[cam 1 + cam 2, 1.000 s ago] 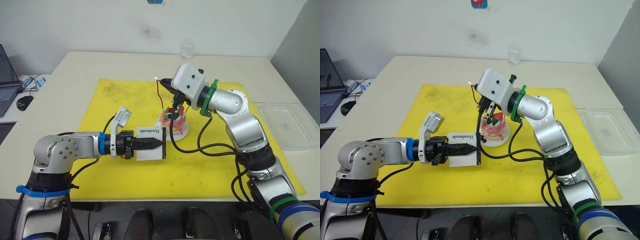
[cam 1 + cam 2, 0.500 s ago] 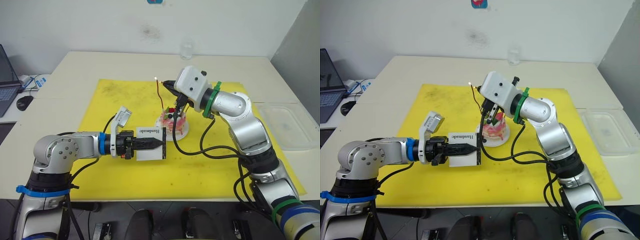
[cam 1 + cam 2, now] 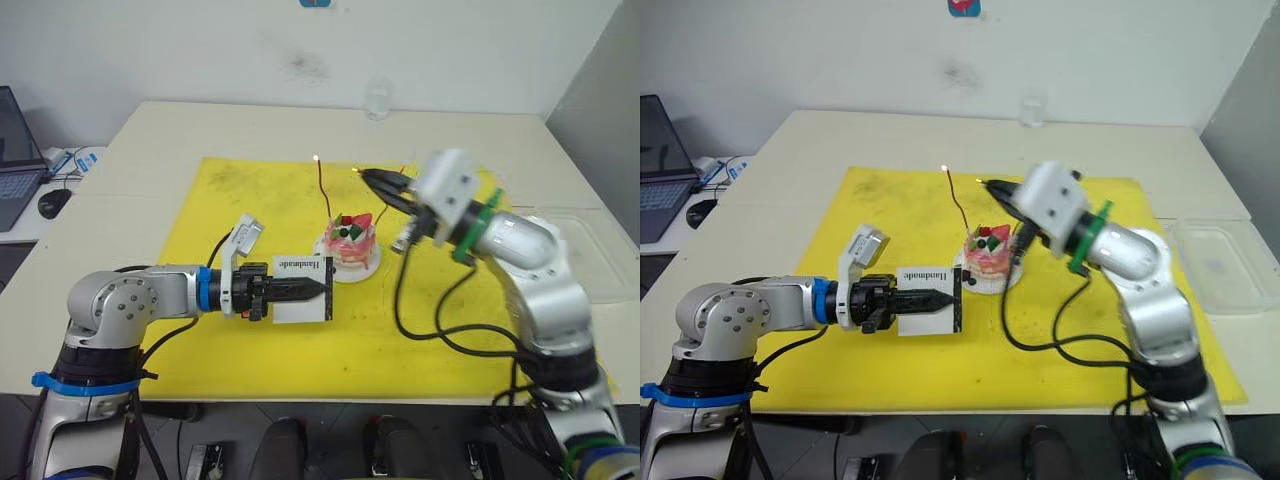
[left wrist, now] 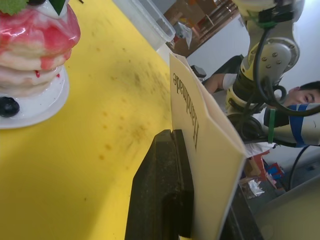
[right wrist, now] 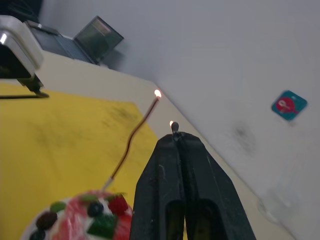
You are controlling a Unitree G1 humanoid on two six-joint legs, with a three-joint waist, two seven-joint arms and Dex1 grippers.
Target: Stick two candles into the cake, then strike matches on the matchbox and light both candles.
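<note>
We see a yellow mat point(image 3: 260, 345) on a pale table point(image 3: 200, 125), with our two arms reaching in from either side.

On the left, our left gripper point(image 3: 318, 287) has its fingers pressed onto the matchbox point(image 3: 300, 289), holding it on edge just above the mat. The white box stands upright, its printed end toward the cake point(image 3: 350, 240), which sits on its small white plate point(image 3: 366, 268) just beyond the gripper's tips, close but apart.

From the cake rises one dark red candle point(image 3: 323, 190), thin and wavy, leaning away over the mat, with a small flame at its top. A second, paler candle appears to rise on the cake's right side, but it is too faint for us to be sure whether it burns.

Further right, our right gripper point(image 3: 372, 178) hangs above and just right of the cake. Its fingers are pinched together on a match point(image 5: 174, 127), whose short tip shows past the fingertips point(image 5: 167, 147) with a tiny flame.

We judge the lighting step is in hand: one candle burns. The next move likely calls for letting go of the lit match before it burns down to the fingers.

At far right, a clear shallow tray point(image 3: 590, 245) lies beside the mat; we see nothing in it.
</note>
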